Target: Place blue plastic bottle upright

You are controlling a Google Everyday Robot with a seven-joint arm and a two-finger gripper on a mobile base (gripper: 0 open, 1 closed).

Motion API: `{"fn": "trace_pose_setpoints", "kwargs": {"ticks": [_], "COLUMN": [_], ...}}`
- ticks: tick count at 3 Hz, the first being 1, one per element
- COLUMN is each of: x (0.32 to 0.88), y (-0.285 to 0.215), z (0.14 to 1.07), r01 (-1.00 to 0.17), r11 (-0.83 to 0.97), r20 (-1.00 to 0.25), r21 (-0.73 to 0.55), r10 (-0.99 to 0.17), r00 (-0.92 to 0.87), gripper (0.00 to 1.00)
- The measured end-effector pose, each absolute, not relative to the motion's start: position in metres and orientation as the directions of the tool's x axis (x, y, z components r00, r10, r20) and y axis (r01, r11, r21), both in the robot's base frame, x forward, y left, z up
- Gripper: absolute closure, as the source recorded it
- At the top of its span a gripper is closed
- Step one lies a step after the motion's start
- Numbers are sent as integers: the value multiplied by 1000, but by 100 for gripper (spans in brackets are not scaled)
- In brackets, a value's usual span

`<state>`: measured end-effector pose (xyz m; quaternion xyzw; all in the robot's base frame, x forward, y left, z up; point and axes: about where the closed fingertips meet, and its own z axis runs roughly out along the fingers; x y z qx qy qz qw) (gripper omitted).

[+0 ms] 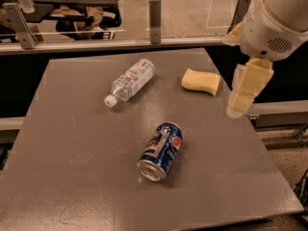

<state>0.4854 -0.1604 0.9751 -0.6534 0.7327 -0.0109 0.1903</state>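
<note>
Grey bench (72,177) is seen from above, with a glass partition on metal posts (154,14) behind its far edge. The blue plastic bottle (131,81) is laid on its side in the far middle of the bench, white cap pointed toward the near left. A yellow sponge (201,81) is found to its right, apart from it. A blue Pepsi can (161,151) is laid on its side near the bench centre, its top end turned toward the camera. The hand (239,105) is held above the right edge of the bench, pointed downward, just right of the sponge and well apart from the bottle. Nothing is seen held in it; it is fully opened.
</note>
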Motion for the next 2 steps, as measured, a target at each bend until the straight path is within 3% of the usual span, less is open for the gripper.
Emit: {"fn": "trace_pose_setpoints", "kwargs": {"ticks": [2], "x": [573], "y": [-60], "z": [958], "r01": [-960], "r11": [-67], "r20": [-354], "r21": [-274], "r10": [-921], "r00": [165], "gripper": [0]}}
